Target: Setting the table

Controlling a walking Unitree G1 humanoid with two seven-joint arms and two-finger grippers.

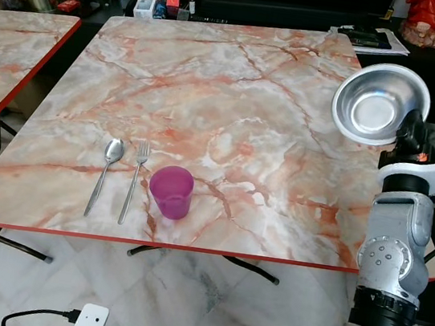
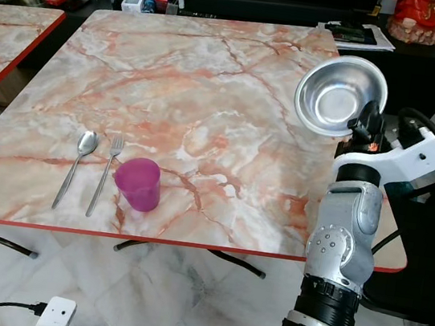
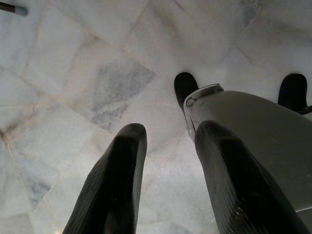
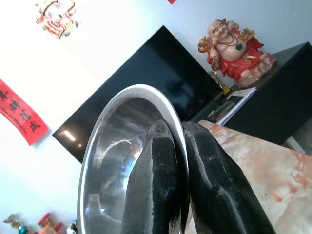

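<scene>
The right claw (image 4: pixel 178 146) is closed on the rim of a steel bowl (image 4: pixel 112 165), one black finger (image 4: pixel 153 180) inside the bowl and the other outside; the bowl is held tilted on edge, its shiny hollow being turned toward the camera; a corner of the marbled tabletop (image 4: pixel 263 170) is seen beyond the fingers; behind it a black cabinet (image 4: pixel 273 92) carries a red figurine (image 4: pixel 234 48) and some papers (image 4: pixel 234 105); a red banner (image 4: pixel 19 114) is hung on the white wall.
</scene>
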